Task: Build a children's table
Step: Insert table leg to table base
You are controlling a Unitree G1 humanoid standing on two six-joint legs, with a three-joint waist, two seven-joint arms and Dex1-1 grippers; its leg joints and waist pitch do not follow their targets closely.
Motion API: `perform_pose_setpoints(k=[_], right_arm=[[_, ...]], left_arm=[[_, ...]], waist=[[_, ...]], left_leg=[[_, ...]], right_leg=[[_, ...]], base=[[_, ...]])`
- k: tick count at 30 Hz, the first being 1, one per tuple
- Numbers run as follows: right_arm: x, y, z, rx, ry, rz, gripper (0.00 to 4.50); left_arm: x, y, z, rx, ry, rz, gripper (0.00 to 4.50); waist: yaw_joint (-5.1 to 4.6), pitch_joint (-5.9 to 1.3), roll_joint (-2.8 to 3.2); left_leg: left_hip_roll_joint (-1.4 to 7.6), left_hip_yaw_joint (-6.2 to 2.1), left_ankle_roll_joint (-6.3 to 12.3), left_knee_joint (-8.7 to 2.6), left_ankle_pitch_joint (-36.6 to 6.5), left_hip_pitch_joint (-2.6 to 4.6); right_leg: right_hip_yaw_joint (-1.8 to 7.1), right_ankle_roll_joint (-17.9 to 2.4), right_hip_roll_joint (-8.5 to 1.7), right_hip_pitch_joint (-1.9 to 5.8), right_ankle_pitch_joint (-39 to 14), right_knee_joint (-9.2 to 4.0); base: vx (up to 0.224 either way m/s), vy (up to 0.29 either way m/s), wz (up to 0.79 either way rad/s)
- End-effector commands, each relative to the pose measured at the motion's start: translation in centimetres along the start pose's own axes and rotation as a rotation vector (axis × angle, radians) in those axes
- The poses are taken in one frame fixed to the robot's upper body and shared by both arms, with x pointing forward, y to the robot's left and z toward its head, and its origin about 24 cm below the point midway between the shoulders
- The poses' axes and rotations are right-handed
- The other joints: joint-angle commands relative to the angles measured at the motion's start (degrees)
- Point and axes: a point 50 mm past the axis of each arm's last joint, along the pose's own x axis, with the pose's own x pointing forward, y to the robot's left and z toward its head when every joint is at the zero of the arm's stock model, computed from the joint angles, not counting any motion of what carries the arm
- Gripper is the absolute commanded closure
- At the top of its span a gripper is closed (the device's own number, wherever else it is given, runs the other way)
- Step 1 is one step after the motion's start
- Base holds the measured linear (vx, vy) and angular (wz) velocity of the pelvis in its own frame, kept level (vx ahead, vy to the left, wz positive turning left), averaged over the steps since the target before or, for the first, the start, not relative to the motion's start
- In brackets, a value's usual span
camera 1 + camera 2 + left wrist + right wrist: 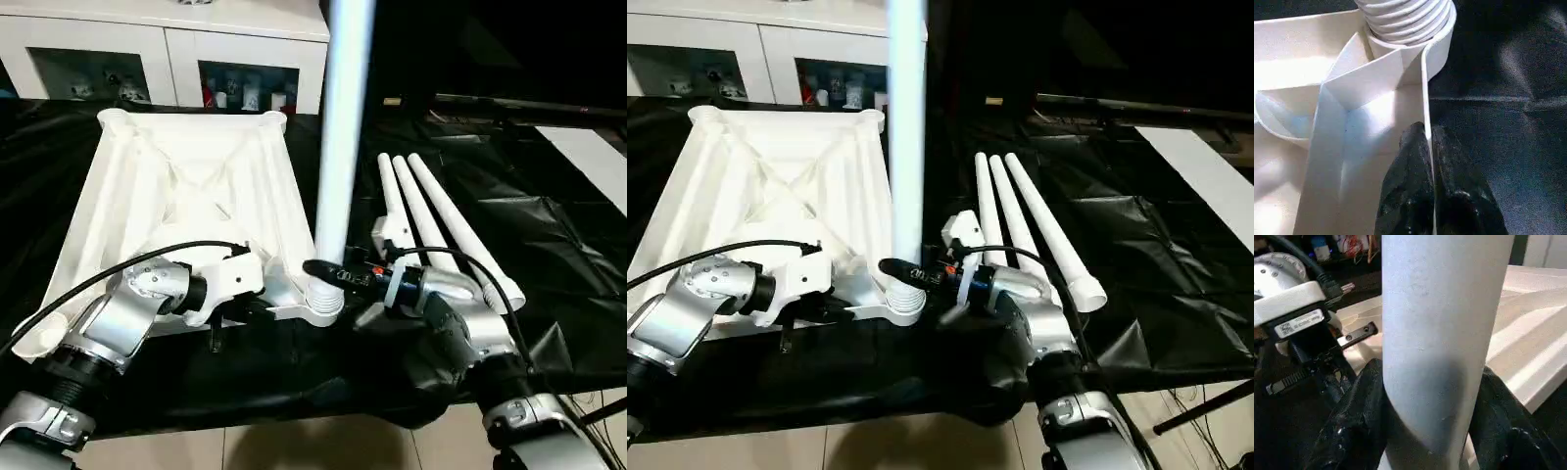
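On black sheet [549, 225]: 1 tabletop [186, 186] | 1 upright leg [343, 147] | 3 loose legs [431, 220]

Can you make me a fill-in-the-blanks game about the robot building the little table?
1. The right gripper is holding a white ____ that stands upright.
2. The left gripper pinches the tabletop's thin ____.
3. Lying on the black sheet are ____ spare legs.
4. The upright leg's ridged end sits in a corner ____.

Missing words: leg; edge; three; socket
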Motion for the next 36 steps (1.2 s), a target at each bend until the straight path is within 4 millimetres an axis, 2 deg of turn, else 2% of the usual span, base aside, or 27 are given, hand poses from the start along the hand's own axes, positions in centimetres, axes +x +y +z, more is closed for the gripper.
perform_pose_setpoints(k=[1,8,14,16,17,19,20,21,23,24,26,31,32,36], right_arm=[[-1.8,-0.5,-3.1,0.070,0.109,-0.106,2.66],[-2.8,0.3,-4.9,0.025,0.137,-0.154,2.66],[-2.6,1.5,-5.8,-0.016,0.240,-0.042,2.66],[-2.5,1.6,-5.7,-0.006,0.248,-0.025,2.66],[-2.4,1.7,-5.7,0.010,0.266,-0.003,2.66],[-2.4,1.8,-5.8,0.027,0.287,0.022,2.66],[-2.4,1.9,-5.8,0.061,0.298,0.035,2.66],[-2.4,1.9,-5.8,0.080,0.303,0.043,2.66],[-2.4,1.9,-5.8,0.092,0.302,0.044,2.66],[-2.5,1.7,-5.8,0.116,0.293,0.028,2.66],[-2.6,1.3,-5.7,0.142,0.267,-0.008,2.66],[-2.9,0.3,-5.1,0.247,0.157,-0.118,2.66],[-3.2,0.0,-5.0,0.298,0.114,-0.149,2.66],[-4.1,0.3,-5.6,0.321,0.108,-0.168,2.66]], left_arm=[[0.8,-0.9,-0.8,-0.012,0.037,-0.060,4.50],[0.9,-0.7,-0.7,-0.012,0.032,-0.045,4.50],[0.8,-0.7,-0.7,-0.007,0.042,-0.059,4.50],[0.7,-0.7,-0.7,-0.006,0.044,-0.060,4.50],[0.7,-0.7,-0.7,-0.005,0.045,-0.062,4.50],[0.8,-0.7,-0.7,-0.004,0.046,-0.063,4.50],[0.8,-0.8,-0.7,-0.002,0.047,-0.063,4.50],[0.8,-0.8,-0.7,-0.001,0.047,-0.063,4.50],[0.8,-0.8,-0.7,-0.001,0.048,-0.062,4.50],[0.8,-0.8,-0.7,-0.003,0.046,-0.060,4.50],[0.8,-0.8,-0.7,-0.005,0.043,-0.056,4.50],[0.7,-0.8,-0.7,-0.011,0.039,-0.042,4.50],[0.6,-0.8,-0.8,-0.013,0.039,-0.037,4.50],[0.7,-0.6,-0.6,-0.012,0.037,-0.025,4.50]], waist=[[0.39,-2.13,1.20],[0.69,-2.00,1.29],[0.72,-1.95,1.28],[0.72,-1.94,1.17],[0.61,-1.96,0.89],[0.68,-1.99,0.97],[0.72,-1.99,0.48],[0.77,-1.97,0.59],[0.95,-2.09,0.70],[0.93,-2.09,0.12],[1.13,-2.08,0.35],[1.19,-2.16,0.13],[1.25,-2.21,0.29],[1.39,-2.32,0.13]], left_leg=[[2.03,-0.29,2.35,-3.14,-9.1,-0.15],[2.03,-0.35,1.60,-3.34,-11.3,0.07],[1.96,-0.43,1.53,-3.42,-11.8,-0.04],[1.99,-0.46,1.58,-3.48,-11.9,-0.02],[1.99,-0.43,1.66,-3.47,-12.3,-0.01],[2.01,-0.45,1.64,-3.46,-12.4,0.01],[2.01,-0.49,1.85,-3.47,-12.0,-0.06],[1.99,-0.48,1.91,-3.47,-12.1,-0.03],[2.06,-0.39,2.03,-3.38,-11.3,0.08],[2.07,-0.32,2.09,-3.33,-11.1,0.05],[2.12,-0.39,1.78,-3.45,-10.9,0.11],[2.13,-0.46,1.10,-3.54,-12.3,0.15],[2.12,-0.44,1.02,-3.50,-12.1,0.15],[2.07,-0.41,1.35,-3.41,-10.0,-0.01]], right_leg=[[2.76,-13.3,-4.12,2.28,-2.9,-3.52],[2.76,-12.5,-4.06,2.14,-5.6,-3.86],[2.80,-11.7,-3.99,2.18,-6.9,-4.00],[2.78,-11.5,-3.92,2.14,-7.1,-4.02],[2.77,-11.5,-3.86,2.12,-7.2,-4.07],[2.80,-11.5,-3.97,2.10,-7.4,-4.07],[2.76,-11.3,-3.93,2.15,-7.6,-4.03],[2.77,-11.3,-3.94,2.13,-7.8,-4.05],[2.82,-11.4,-4.03,2.03,-6.8,-4.00],[2.79,-11.4,-4.00,2.02,-6.6,-4.02],[2.72,-11.3,-4.01,1.95,-6.1,-3.88],[2.76,-11.2,-4.11,1.93,-7.7,-4.05],[2.77,-11.3,-4.15,1.91,-7.2,-3.99],[2.66,-11.5,-4.08,2.16,-4.0,-3.67]], base=[[0.000,0.000,0.00],[0.000,0.000,0.00],[0.000,0.000,0.00],[0.000,0.000,0.00],[0.000,0.000,0.00],[0.000,0.000,0.00],[0.000,0.000,0.00],[0.000,0.000,0.00],[0.000,0.000,0.00],[0.000,0.000,0.00],[0.000,0.000,0.00],[0.000,0.000,0.00],[0.000,0.000,0.00],[0.000,0.000,0.00]])
